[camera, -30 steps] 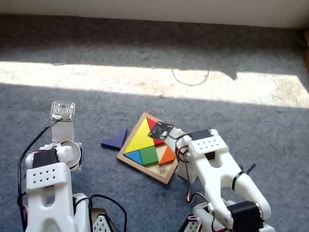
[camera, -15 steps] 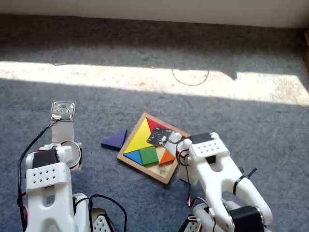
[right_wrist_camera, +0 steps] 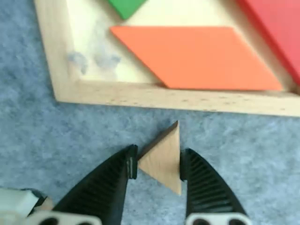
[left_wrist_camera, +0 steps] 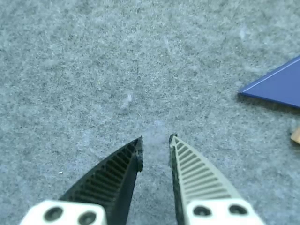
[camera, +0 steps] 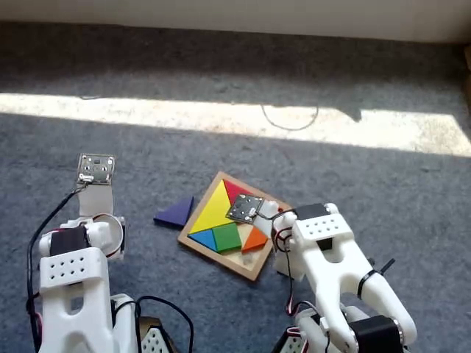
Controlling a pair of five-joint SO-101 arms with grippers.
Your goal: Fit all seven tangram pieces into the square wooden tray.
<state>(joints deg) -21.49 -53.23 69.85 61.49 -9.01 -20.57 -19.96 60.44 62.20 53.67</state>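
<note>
The right gripper (right_wrist_camera: 157, 157) pinches a wooden triangle (right_wrist_camera: 167, 164) on the carpet (right_wrist_camera: 65, 140), just beside the tray (right_wrist_camera: 140, 94). The left gripper (left_wrist_camera: 156, 139) is slightly spread over the carpet.

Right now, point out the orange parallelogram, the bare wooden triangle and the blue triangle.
orange parallelogram (right_wrist_camera: 197, 58), right wrist view, face centre.
bare wooden triangle (right_wrist_camera: 164, 159), right wrist view, top face.
blue triangle (left_wrist_camera: 281, 86), left wrist view, visible face.

Grey carpet (camera: 383, 191) covers the floor under and around the right gripper (right_wrist_camera: 157, 159). A sunlit band (camera: 147, 118) crosses the carpet well beyond the gripper. A thin looped cable (camera: 291, 129) lies in that band, far ahead of the gripper
</note>
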